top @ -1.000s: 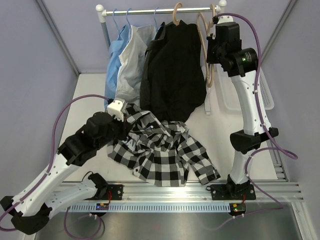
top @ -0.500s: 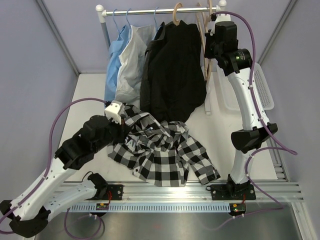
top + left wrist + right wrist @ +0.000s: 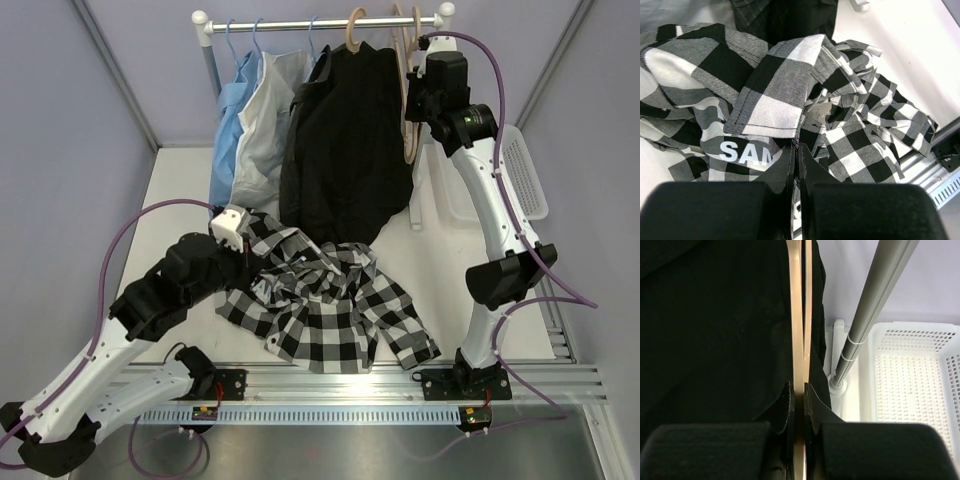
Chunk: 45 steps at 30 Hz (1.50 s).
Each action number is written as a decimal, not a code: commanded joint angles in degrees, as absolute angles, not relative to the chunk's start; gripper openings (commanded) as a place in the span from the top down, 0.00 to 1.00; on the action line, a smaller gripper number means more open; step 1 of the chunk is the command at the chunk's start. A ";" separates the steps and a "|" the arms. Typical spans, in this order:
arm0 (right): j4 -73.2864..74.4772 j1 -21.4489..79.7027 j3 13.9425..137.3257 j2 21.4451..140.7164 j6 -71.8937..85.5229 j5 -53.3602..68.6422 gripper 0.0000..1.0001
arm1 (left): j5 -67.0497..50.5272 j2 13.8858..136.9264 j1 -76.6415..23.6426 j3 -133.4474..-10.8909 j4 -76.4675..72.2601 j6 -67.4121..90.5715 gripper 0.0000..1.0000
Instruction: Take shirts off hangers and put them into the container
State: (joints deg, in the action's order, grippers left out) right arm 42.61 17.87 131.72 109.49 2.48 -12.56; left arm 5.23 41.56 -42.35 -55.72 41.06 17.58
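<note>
Upper right of the top view, the right claw (image 3: 799,387) is clamped on a bare wooden hanger (image 3: 799,315). The hanger sits edge-on between the two fingers, up by the rail (image 3: 300,18) and just beside the black shirt (image 3: 345,140). Can't tell whether its hook is actually over the rail yet.

Lower left, the left claw (image 3: 797,150) has its fingers pressed together. As far as I can make out, they're pinching a thin fold of the checked shirt (image 3: 775,95). That shirt is lying crumpled on the desk (image 3: 440,290) at centre frame, nowhere near the basket (image 3: 530,190), which sits at the far right edge behind the right arm.

My take on doing this bit well:
- Get the hanger's hook properly over the rail before letting go, so it doesn't swing into the black shirt or drop.
- That frees the right arm, which is the one closest to the basket.
- The left pinch looks like only a fold near one edge, so lifting from there will probably let the sleeves trail. I'd go high and slow, or pass it across to the right side.
- Drop it in bunched, since the basket opening looks about shirt-width and a loose sleeve could easily hang over the rim.
</note>
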 commanded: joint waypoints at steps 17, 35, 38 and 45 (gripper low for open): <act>56.59 17.40 140.52 108.10 3.78 -13.71 0.53 | -1.58 41.75 -42.63 -61.08 39.29 16.61 1.00; 42.81 17.49 103.29 71.48 -2.36 -0.26 0.01 | -6.51 50.70 -49.47 -65.29 38.06 18.37 1.00; 41.92 17.49 95.03 64.70 -3.69 3.94 0.01 | -6.68 55.27 -53.52 -66.09 34.99 18.46 1.00; 41.58 18.19 78.85 55.55 -2.90 20.71 0.01 | -8.26 61.87 -56.95 -66.97 27.96 21.00 0.44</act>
State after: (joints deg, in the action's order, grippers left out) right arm 42.70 17.63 84.09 55.00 -2.37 10.50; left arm -5.87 61.67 -56.42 -64.20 34.52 19.22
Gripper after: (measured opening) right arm 0.993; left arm 0.479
